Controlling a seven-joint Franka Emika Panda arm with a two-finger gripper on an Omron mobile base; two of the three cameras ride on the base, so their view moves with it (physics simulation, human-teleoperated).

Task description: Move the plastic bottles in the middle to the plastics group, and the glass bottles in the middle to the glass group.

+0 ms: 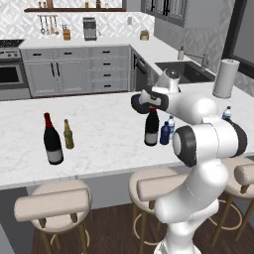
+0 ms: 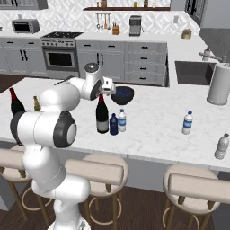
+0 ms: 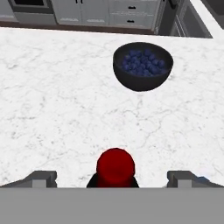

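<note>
We are hovering our gripper (image 3: 112, 178) over the middle wine bottle (image 2: 102, 114), fingers spread wide apart and clamped on nothing; its glossy red foil cap is sitting between the two dark fingertips (image 3: 43, 178) in the hand view. The tall near-black glass bottle is standing upright on the veined white marble counter (image 1: 99, 139), with the squat opaque dark blue bottle (image 2: 113, 124) and the pale translucent bottle (image 2: 121, 120) just beside it. A round dark bowl (image 3: 142, 65) of bumpy blue berries is resting beyond. Far left are standing another wine bottle (image 1: 51, 139) and a slim amber bottle (image 1: 68, 134); to the right, a clear capped water bottle (image 2: 187, 122).
</note>
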